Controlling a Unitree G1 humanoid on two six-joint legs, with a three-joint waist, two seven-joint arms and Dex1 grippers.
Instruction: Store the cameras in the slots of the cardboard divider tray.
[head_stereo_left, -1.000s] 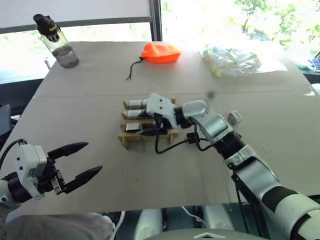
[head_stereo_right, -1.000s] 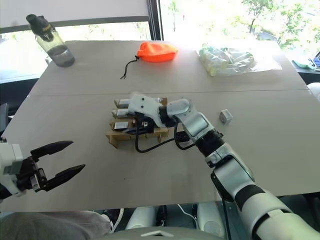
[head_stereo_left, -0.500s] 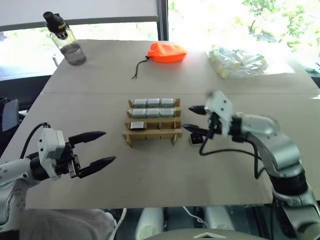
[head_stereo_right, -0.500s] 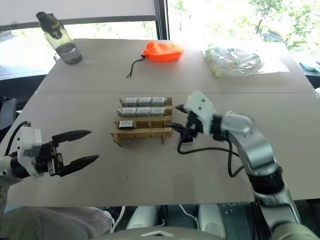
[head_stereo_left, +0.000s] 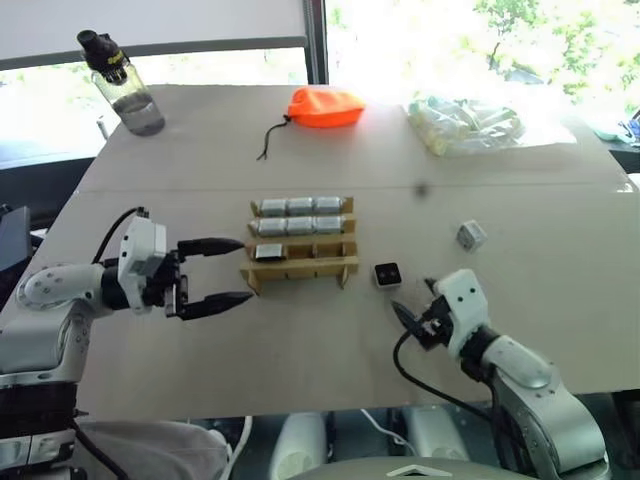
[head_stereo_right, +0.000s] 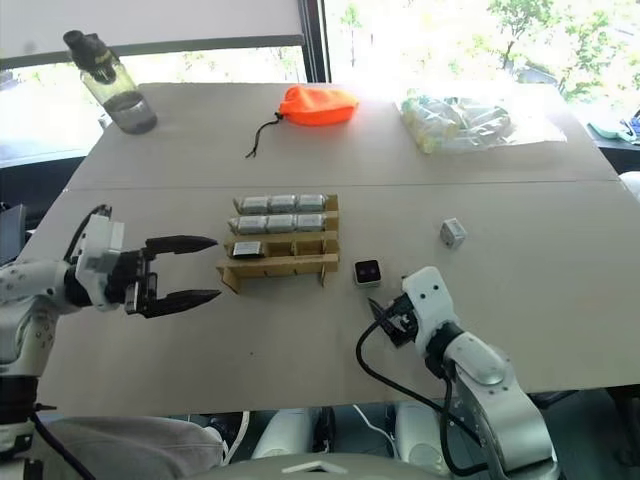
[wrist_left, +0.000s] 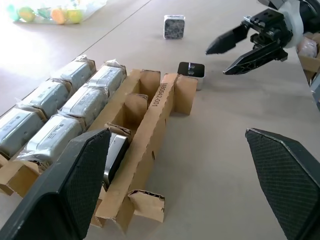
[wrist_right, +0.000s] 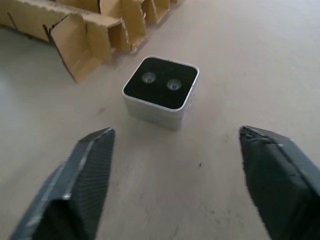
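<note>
A: Starting at the left, what stands beside the cardboard divider tray (head_stereo_left: 300, 252)?

B: The left gripper (head_stereo_left: 228, 271), just off the tray's left end, its two black fingers spread wide with nothing between them, pointing at that end. Far behind it, at the table's back left corner, stands a clear water bottle (head_stereo_left: 122, 84) with a black cap.

A: And the tray itself?

B: Three rows. The two rows farthest from the robot are full, three wrapped silver-grey cameras (head_stereo_left: 300, 206) in each. In the nearest of the three rows one camera (head_stereo_left: 268, 252) sits in the left slot; the left wrist view shows the other two slots (wrist_left: 137, 97) of that row bare. Behind the tray, near the table's far edge, lies an orange drawstring pouch (head_stereo_left: 322, 106).

A: Anything loose?

B: Yes. A camera (head_stereo_left: 386, 275) with a black face up lies on the table just right of the tray's near right corner, apart from it. The right gripper (head_stereo_left: 412, 313) is a little nearer the robot than that camera, jaws wide and empty, aimed at it without touching. Farther right of the tray another small grey camera (head_stereo_left: 469, 235) rests on the table, well apart. Behind it, a clear bag of round coloured things.
</note>
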